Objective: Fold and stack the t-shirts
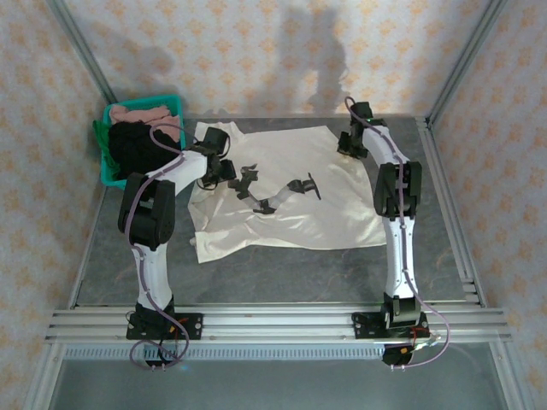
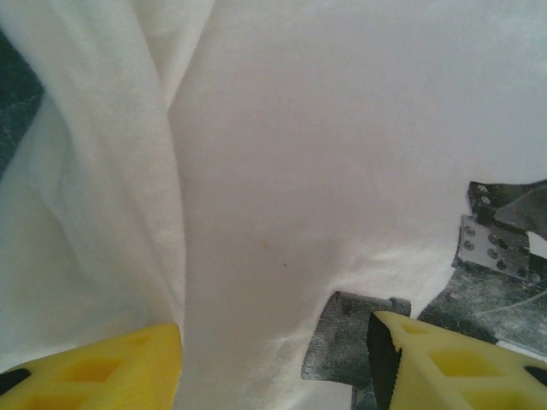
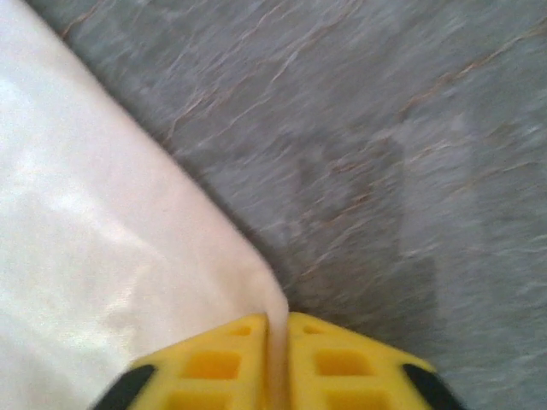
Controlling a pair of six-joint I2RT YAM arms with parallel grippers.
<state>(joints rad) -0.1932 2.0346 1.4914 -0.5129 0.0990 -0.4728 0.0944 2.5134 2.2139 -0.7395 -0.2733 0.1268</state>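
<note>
Cream t-shirt [image 1: 291,224], long axis left-right

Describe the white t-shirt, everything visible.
The white t-shirt is soft cream cloth with a black print mid-chest. It lies spread nearly flat on the grey table, creased along its left side. The right gripper pinches its far right corner; the left gripper hangs open over its left part.

Bare table [image 1: 291,278] is left open along the near edge, with a narrower strip right of the spread cream t-shirt [image 1: 291,218]. The far-left corner is blocked by the teal bin [image 1: 108,171] heaped with piled t-shirts [image 1: 135,143]. The sides are occupied by the left arm [image 1: 147,213] and right arm [image 1: 396,190].
</note>
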